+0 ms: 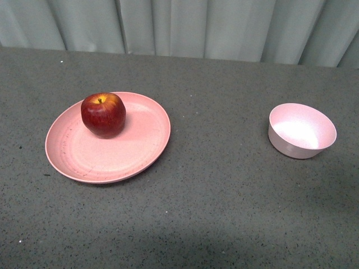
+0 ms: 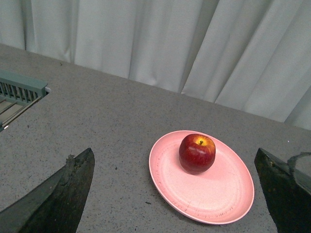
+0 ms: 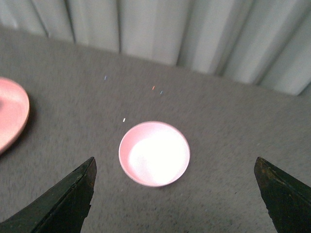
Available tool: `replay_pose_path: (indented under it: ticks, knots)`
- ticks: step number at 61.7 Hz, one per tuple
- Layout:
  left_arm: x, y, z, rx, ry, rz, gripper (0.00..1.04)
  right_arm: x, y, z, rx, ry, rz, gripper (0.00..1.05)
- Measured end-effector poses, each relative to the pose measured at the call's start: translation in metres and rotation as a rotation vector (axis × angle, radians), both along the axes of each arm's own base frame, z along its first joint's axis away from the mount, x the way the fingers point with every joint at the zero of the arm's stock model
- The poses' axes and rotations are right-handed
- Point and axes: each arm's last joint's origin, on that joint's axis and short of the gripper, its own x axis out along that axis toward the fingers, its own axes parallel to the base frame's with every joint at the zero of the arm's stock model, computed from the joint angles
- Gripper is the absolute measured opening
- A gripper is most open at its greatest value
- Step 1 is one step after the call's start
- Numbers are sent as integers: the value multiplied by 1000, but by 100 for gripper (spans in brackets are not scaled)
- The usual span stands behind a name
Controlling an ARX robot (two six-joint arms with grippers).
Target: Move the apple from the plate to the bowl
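Observation:
The dark-red apple (image 1: 103,115) with a yellow stem patch sits upright on the back left part of the salmon-pink plate (image 1: 134,147), at the left of the table. The small pale-pink bowl (image 1: 301,130) stands empty at the right. Neither arm shows in the front view. In the left wrist view the apple (image 2: 197,153) and plate (image 2: 214,194) lie ahead of my open, empty left gripper (image 2: 177,194). In the right wrist view the bowl (image 3: 154,153) lies ahead of my open, empty right gripper (image 3: 175,194), and the plate's edge (image 3: 12,119) shows at the side.
The table (image 1: 224,213) is dark grey and speckled, with pale curtains (image 1: 185,25) behind its far edge. A grey-green slatted object (image 2: 19,94) shows at the edge of the left wrist view.

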Motion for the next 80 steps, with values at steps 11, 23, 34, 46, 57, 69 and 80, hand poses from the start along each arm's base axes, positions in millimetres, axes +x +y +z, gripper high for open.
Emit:
replay_pose_path:
  ticks: [11, 23, 34, 46, 57, 69, 80]
  knots:
    - [0, 0, 0, 0, 0, 0, 98, 59, 10, -24, -82, 223, 96, 95]
    - [0, 0, 0, 0, 0, 0, 98, 97, 23, -56, -135, 359, 153, 95]
    - [0, 0, 0, 0, 0, 0, 98, 119, 30, -81, -158, 413, 175, 95]
    - [0, 0, 0, 0, 0, 0, 98, 139, 42, -101, -170, 491, 225, 95]
    - [0, 0, 0, 0, 0, 0, 98, 148, 50, -107, -181, 510, 247, 95]
    - [0, 0, 0, 0, 0, 0, 98, 146, 54, -118, -233, 560, 261, 69]
    - [0, 0, 0, 0, 0, 0, 98, 146, 54, -124, -254, 580, 260, 31]
